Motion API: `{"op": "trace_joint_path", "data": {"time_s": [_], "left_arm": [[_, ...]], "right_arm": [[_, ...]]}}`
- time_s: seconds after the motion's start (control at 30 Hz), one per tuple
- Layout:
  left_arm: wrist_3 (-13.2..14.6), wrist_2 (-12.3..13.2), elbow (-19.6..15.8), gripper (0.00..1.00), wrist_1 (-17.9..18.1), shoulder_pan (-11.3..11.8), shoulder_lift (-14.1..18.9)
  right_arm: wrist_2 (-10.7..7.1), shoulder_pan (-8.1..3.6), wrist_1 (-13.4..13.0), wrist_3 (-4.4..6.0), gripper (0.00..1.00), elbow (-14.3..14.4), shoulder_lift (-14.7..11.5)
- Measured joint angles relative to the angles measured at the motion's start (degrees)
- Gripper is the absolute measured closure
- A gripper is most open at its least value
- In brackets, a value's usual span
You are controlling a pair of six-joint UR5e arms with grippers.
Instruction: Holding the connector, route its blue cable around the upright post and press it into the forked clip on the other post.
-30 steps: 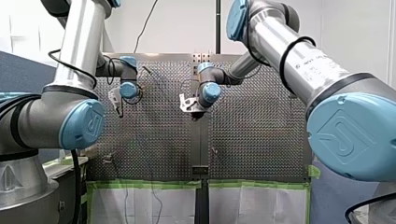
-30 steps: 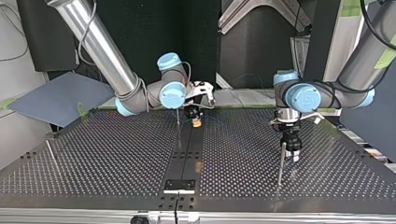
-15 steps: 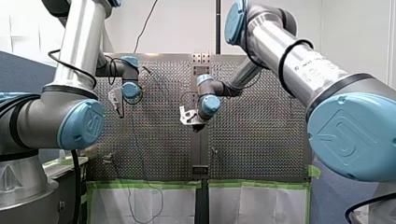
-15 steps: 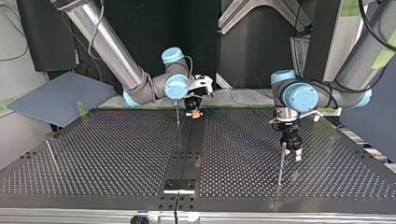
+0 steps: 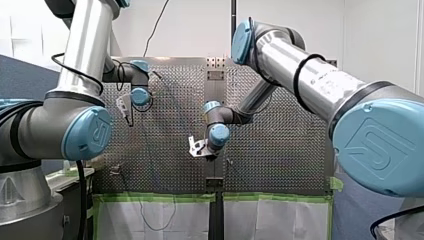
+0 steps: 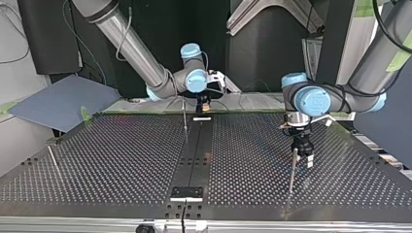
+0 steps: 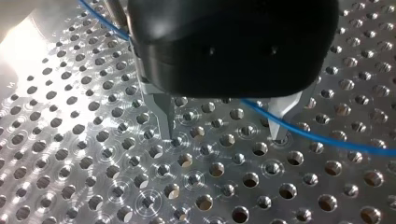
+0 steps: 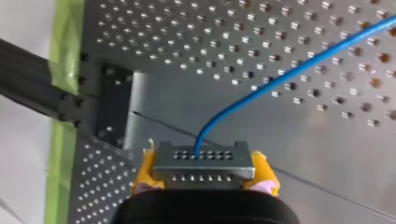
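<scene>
The robot's right gripper [image 8: 204, 171] is closed on the connector [image 8: 204, 160], a grey metal block with rows of small holes, pinched between its yellow pads [image 8: 144, 173]. The blue cable [image 8: 289, 74] leaves the connector's forward face and curves away over the perforated table [image 6: 97, 160]. In the top view this gripper hangs at the table's far edge near the middle, with a thin upright post [image 6: 184, 116] just beside it toward the view's left. The left gripper [image 7: 223, 127] points straight down at the table with its two metal fingers [image 7: 162, 112] spread well apart and nothing clamped between them. The blue cable runs across under its black body and passes right by one fingertip; whether it touches that finger cannot be told. In the top view the left gripper hangs at the view's right, just beside the top of a second thin post [image 6: 291, 172]. Which of these posts carries the forked clip cannot be made out. The two grippers are well apart.
</scene>
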Motion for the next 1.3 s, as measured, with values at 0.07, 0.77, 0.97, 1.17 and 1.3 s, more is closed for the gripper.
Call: {"op": "trace_joint_path", "data": {"time_s": [0.07, 0.77, 0.97, 1.17, 1.3], "left_arm": [[0.0, 0.0, 0.0, 0.0, 0.0, 0.0, 0.0], [0.0, -0.2, 0.0, 0.0, 0.0, 0.0, 0.0], [0.0, -0.2, 0.0, 0.0, 0.0, 0.0, 0.0], [0.0, -0.2, 0.0, 0.0, 0.0, 0.0, 0.0], [0.0, -0.2, 0.0, 0.0, 0.0, 0.0, 0.0]], "right_arm": [[0.83, 0.35, -0.3, 0.0, 0.62, 0.0, 0.9], [8.73, 0.72, -9.1, 2.12, 0.62, 3.5, 10.8], [9.13, -0.28, -12.5, 3.4, 0.62, 5.6, 14.2], [9.16, -1.44, -15.6, 3.76, 0.62, 7.5, 17.1], [9.17, -2.32, -17.4, 3.8, 0.62, 9.0, 17.7]]}}
